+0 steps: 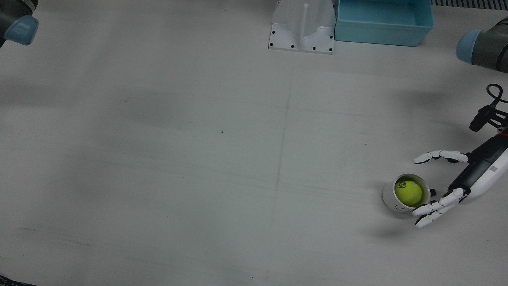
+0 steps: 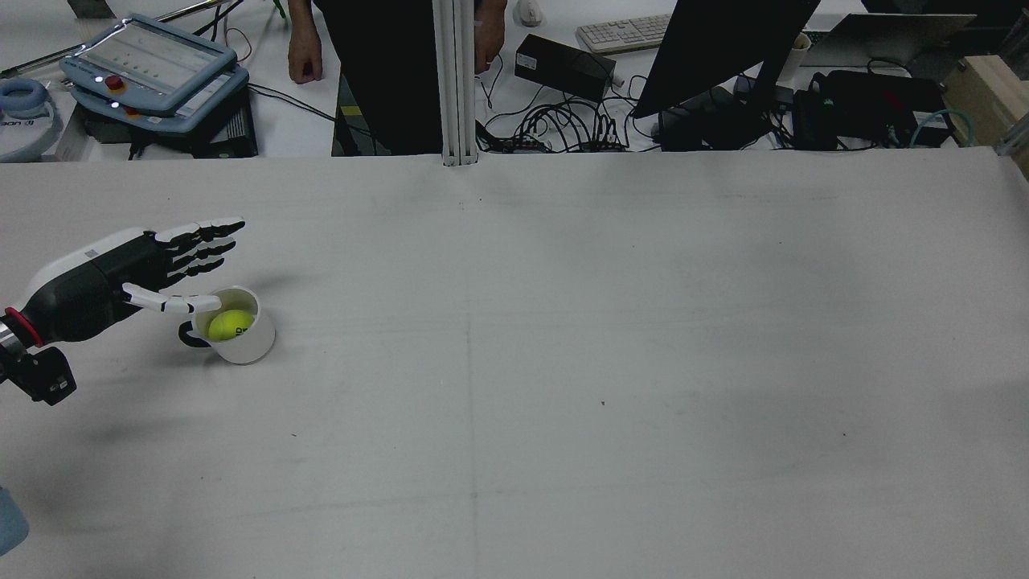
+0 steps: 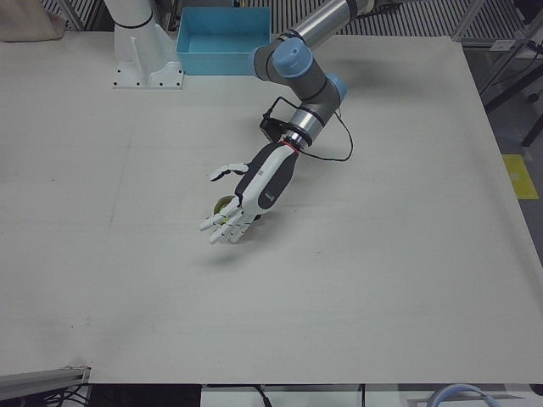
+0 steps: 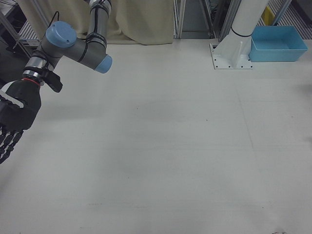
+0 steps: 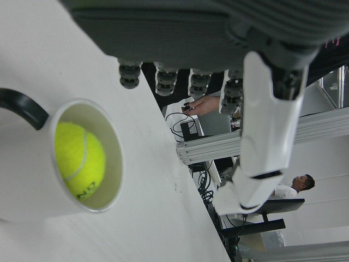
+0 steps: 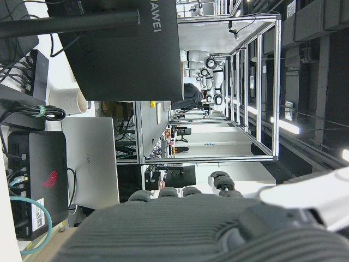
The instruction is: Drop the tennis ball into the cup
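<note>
A yellow-green tennis ball (image 1: 408,192) lies inside a white cup (image 1: 389,198) with a dark handle, standing upright on the table on my left side. My left hand (image 1: 464,178) is open and empty, fingers spread, just beside and above the cup. The thumb is on one side and the other fingers (image 1: 430,210) reach past the rim. The rear view shows the ball (image 2: 229,324), cup (image 2: 245,344) and left hand (image 2: 120,273). The left hand view shows the ball (image 5: 79,161) in the cup (image 5: 32,185). My right hand (image 4: 12,122) is raised, open and empty, far from the cup.
A blue bin (image 1: 383,22) and a white arm pedestal (image 1: 303,28) stand at the robot's edge of the table. A person (image 2: 386,48), a teach pendant (image 2: 149,64) and cables lie beyond the far edge.
</note>
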